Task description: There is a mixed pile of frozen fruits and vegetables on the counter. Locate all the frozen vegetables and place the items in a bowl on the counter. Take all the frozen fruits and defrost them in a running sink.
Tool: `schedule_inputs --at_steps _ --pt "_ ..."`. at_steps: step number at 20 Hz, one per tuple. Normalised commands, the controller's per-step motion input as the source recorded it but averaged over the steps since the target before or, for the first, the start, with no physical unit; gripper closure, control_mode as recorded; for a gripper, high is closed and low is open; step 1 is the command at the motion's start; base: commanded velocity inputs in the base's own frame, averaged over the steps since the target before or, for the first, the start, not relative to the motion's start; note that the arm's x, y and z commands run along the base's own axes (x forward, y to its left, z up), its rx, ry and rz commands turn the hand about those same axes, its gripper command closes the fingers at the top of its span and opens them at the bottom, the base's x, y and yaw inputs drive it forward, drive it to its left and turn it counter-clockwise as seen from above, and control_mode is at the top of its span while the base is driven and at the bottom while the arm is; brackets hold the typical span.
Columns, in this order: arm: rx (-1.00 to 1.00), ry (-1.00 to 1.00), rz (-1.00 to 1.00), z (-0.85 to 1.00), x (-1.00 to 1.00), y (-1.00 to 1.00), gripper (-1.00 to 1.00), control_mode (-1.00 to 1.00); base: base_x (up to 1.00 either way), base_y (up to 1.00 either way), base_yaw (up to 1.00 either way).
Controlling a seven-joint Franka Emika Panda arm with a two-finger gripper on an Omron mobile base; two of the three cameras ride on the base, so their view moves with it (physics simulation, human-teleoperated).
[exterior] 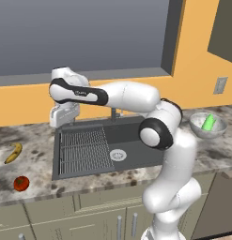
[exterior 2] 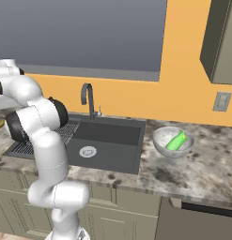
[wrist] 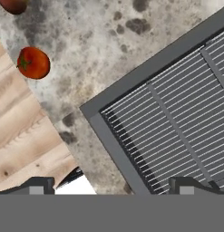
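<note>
Tomato (wrist: 33, 63), round, glossy red with a dark stem spot, lies on the speckled granite counter (wrist: 90, 50) ahead and to the left of the claw (wrist: 111, 185), whose jaws stand wide apart with nothing between them. Under the claw is the corner of the dark-grey sink (wrist: 109, 136), its ribbed rack (wrist: 177, 118) to the right. A brown round fruit (wrist: 13, 4) is cut by the top edge of the hand view. The left base view adds a curved yellow banana (exterior: 13, 153) beyond the tomato, and far off on the sink's other side a shallow silver-grey bowl (exterior: 218, 129) holding the light-green cucumber (exterior: 209, 123). The right base view adds the arched faucet (exterior 2: 88, 98).
</note>
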Motion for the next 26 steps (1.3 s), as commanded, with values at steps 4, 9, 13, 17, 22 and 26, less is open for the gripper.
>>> schedule_inputs --at_steps 4,9,13,17,22,26 --pt "0.0 0.0 0.0 0.0 -0.14 0.25 -1.0 -1.0 0.0 0.0 0.0" --pt "0.0 0.0 0.0 0.0 -0.2 0.25 -1.0 -1.0 0.0 0.0 0.0" --pt "0.0 0.0 0.0 0.0 -0.24 0.19 -1.0 -1.0 0.0 0.0 0.0" --pt "0.0 0.0 0.0 0.0 -0.3 0.13 -1.0 -1.0 0.0 0.0 0.0" --pt "0.0 0.0 0.0 0.0 -0.3 0.19 -1.0 -1.0 0.0 0.0 0.0" --pt "0.0 -0.02 0.0 0.0 -0.25 0.22 -1.0 -1.0 0.0 0.0 0.0"
